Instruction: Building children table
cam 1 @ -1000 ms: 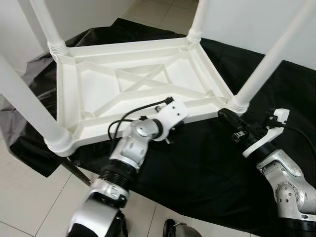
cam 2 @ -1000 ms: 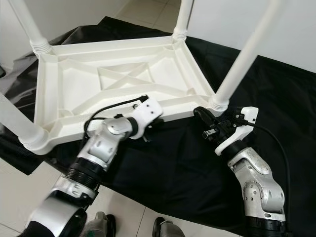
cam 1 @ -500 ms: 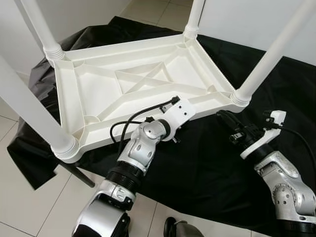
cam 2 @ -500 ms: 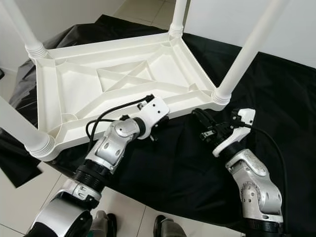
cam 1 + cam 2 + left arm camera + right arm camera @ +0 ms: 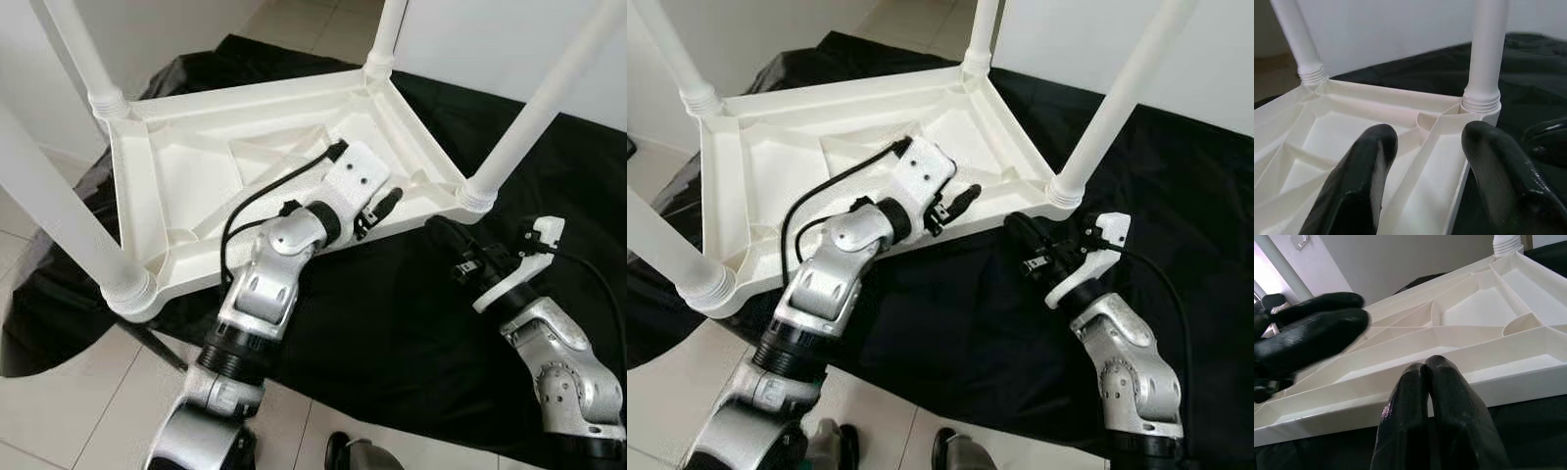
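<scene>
I see the white children's table (image 5: 196, 166) lying upside down on a black cloth (image 5: 392, 323), legs up. My left gripper (image 5: 377, 208) hovers over its near rim, jaws apart, empty. My right gripper (image 5: 446, 237), jaws closed and empty, sits just beside the corner.

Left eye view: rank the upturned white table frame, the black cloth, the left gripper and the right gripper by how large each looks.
1. Black cloth: largest visible spread.
2. Table frame, upside down on the cloth.
3. Left gripper and right gripper: both look small and alike, so no ranking between them.
</scene>
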You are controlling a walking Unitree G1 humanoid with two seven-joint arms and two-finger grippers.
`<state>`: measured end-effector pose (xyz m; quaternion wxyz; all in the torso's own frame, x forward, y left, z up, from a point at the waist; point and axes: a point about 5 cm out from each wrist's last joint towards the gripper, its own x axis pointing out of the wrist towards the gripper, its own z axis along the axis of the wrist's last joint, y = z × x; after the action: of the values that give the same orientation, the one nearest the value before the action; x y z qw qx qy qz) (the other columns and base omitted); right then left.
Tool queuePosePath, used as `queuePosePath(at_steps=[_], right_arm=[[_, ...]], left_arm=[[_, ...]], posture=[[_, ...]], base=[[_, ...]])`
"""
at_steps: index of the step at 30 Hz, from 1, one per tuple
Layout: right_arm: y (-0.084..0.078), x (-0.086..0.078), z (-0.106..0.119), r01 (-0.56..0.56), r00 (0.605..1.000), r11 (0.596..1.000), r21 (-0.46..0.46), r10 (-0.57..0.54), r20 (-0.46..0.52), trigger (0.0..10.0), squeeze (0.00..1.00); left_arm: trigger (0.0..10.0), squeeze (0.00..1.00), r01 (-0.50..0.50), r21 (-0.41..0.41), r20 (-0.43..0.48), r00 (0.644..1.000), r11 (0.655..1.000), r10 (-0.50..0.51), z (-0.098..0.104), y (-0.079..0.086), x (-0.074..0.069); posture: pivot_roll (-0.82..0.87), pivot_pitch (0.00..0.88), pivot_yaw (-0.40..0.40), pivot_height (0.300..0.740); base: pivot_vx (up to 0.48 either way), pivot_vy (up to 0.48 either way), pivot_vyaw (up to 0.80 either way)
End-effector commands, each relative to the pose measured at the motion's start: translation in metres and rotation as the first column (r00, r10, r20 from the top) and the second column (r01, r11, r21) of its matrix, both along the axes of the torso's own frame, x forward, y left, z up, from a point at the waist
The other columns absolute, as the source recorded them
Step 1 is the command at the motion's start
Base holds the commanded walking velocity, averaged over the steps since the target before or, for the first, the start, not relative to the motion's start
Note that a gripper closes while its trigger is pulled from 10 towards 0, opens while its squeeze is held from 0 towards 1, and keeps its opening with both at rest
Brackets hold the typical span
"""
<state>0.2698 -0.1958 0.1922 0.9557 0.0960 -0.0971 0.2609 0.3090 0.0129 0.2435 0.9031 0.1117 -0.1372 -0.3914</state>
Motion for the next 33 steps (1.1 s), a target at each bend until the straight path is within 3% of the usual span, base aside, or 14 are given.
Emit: queuePosePath(at_steps=[1, 9, 12, 16, 22, 27, 33], right_arm=[[0.0, 0.0, -0.005, 0.012, 1.0, 1.0, -0.009, -0.012, -0.014, 10.0, 0.0], [0.011, 0.022, -0.012, 0.207, 0.978, 0.976, -0.065, -0.207, 0.0, 10.0, 0.0], [0.014, 0.031, -0.02, 0.281, 0.958, 0.948, -0.149, -0.285, -0.008, 10.0, 0.0], [0.014, 0.041, -0.026, 0.348, 0.934, 0.924, -0.156, -0.356, -0.026, 10.0, 0.0], [0.019, 0.047, -0.028, 0.364, 0.927, 0.918, -0.159, -0.374, -0.031, 10.0, 0.0], [0.032, 0.055, -0.029, 0.345, 0.936, 0.925, -0.158, -0.352, -0.014, 10.0, 0.0], [0.041, 0.061, -0.029, 0.331, 0.942, 0.927, -0.177, -0.335, 0.007, 10.0, 0.0]], left_arm=[[10.0, 0.0, 0.114, -0.008, -0.023, 0.993, 0.993, -0.115, -0.001, -0.006, -0.009], [10.0, 0.0, 0.104, -0.099, -0.078, 0.991, 0.99, -0.112, -0.011, 0.019, -0.024], [10.0, 0.0, 0.117, -0.149, -0.126, 0.983, 0.982, -0.136, -0.016, 0.035, -0.035], [10.0, 0.0, 0.091, -0.156, -0.148, 0.982, 0.984, -0.115, -0.021, 0.051, -0.042], [10.0, 0.0, 0.048, -0.159, -0.174, 0.982, 0.986, -0.076, -0.027, 0.066, -0.048], [10.0, 0.0, -0.01, -0.152, -0.193, 0.981, 0.988, -0.02, -0.03, 0.083, -0.058], [10.0, 0.0, -0.017, -0.143, -0.173, 0.985, 0.99, -0.008, -0.029, 0.091, -0.072]], posture=[[0.06, 0.179, -0.048, 0.74], [0.09, 0.174, -0.065, 0.74], [0.12, 0.169, -0.086, 0.74], [0.15, 0.166, -0.094, 0.74], [0.17, 0.164, -0.102, 0.74], [0.21, 0.161, -0.115, 0.74], [0.24, 0.164, -0.119, 0.74]], base=[[0.0, 0.0, 0.0], [0.0, 0.0, 0.0], [0.0, 0.0, 0.0], [0.0, 0.0, 0.0], [0.0, 0.0, 0.0], [0.0, 0.0, 0.0], [0.0, 0.0, 0.0]])
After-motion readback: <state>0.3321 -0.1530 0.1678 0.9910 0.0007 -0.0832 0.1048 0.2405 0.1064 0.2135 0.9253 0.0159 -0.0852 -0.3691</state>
